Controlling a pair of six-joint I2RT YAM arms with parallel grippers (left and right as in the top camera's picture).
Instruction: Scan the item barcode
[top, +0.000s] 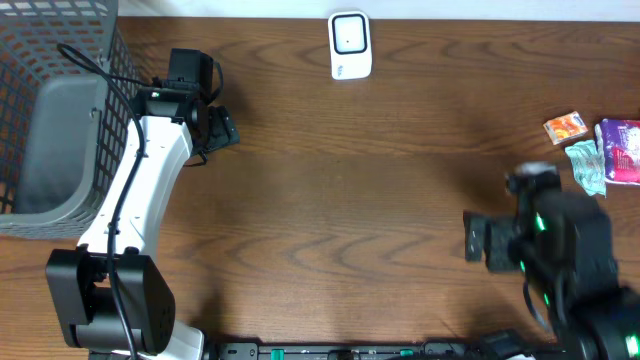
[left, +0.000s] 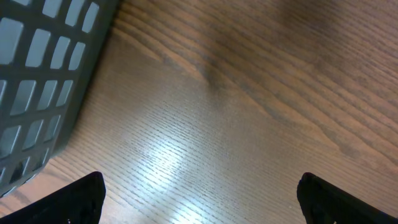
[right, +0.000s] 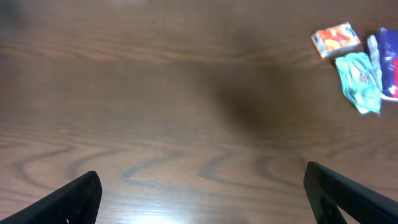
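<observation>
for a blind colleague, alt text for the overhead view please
Two robot arms hold open, empty grippers over a dark wood table: left gripper beside a grey mesh basket, right gripper at lower right. A white device sits at top centre; an orange packet, green packet and purple packet lie at the right edge.

Brown wood-grain table (top: 380, 200), grey lattice basket (top: 40, 40), white scanner (top: 350, 45), orange packet (top: 566, 126), teal packet (top: 586, 165), purple packet (top: 620, 148).

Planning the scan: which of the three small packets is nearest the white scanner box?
The small orange packet; the crinkled green packet and purple packet lie farther right.
</observation>
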